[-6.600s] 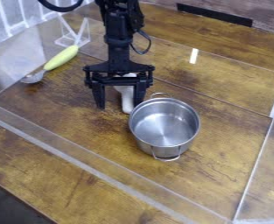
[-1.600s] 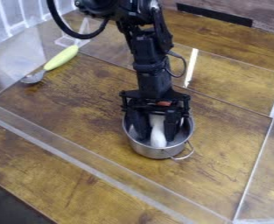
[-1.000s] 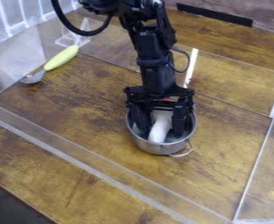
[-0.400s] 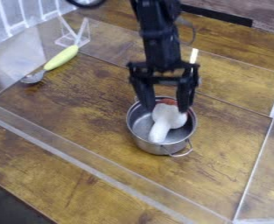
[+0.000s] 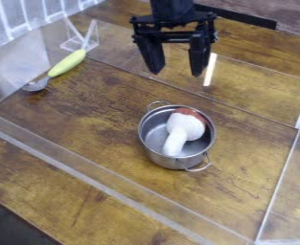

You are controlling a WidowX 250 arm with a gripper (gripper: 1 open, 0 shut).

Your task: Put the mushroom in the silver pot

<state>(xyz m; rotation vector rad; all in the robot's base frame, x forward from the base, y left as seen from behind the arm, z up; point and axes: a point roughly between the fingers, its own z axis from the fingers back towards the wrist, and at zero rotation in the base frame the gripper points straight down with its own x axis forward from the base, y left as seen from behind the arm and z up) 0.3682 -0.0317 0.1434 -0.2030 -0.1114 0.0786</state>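
The mushroom point(image 5: 179, 132) lies on its side inside the silver pot point(image 5: 178, 159), white stem toward the front, reddish-brown cap toward the back rim. The pot stands on the wooden table point(image 5: 101, 124) a little right of centre. My gripper point(image 5: 173, 55) hangs high above and behind the pot, its two black fingers spread wide with nothing between them. It is well clear of the mushroom and the pot.
A long spoon with a yellow-green handle point(image 5: 66, 63) lies at the back left beside a clear stand point(image 5: 80, 38). The spoon's small grey head point(image 5: 34, 85) sits at the left edge. Clear plastic walls point(image 5: 283, 182) run along the front and right sides of the table.
The gripper has risen out of the pot and moved back and away, leaving the mushroom lying in the pot. Its fingers stay spread.
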